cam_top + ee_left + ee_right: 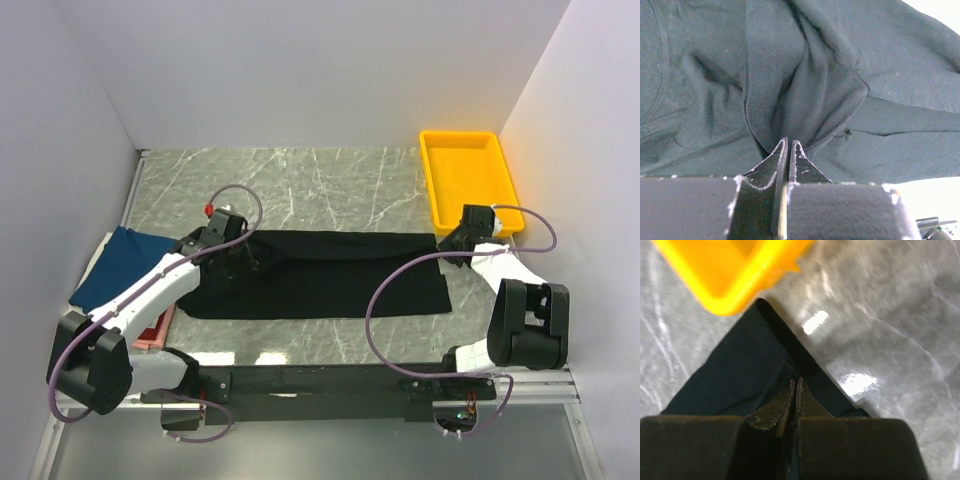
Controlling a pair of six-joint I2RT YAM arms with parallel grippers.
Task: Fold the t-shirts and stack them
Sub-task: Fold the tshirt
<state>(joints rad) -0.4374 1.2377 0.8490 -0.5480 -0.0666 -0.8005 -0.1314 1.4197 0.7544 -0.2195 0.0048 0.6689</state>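
Black shirt (330,280): lies as a long band on the marble table (330,185), stretched between the two grippers

Left gripper (230,238): at the shirt's left end, jaws pinched together on a raised fold of the black cloth; the fabric gathers into deep creases just ahead of the fingertips (781,150) and fans out flatter beyond them

Right gripper (450,240): at the shirt's far right corner, jaws pressed together on the cloth edge; the corner runs to a point just ahead of the tips, with bare table to the right of it

Tray (468,180): yellow, just beyond the right gripper, its near corner close to the shirt's point; contact cannot be told

Navy shirt (120,265): folded, left of the left gripper, partly under the left arm

Pink shirt (158,328): only an edge shows, with red cloth on it, in front and left of the left gripper, beside the navy one
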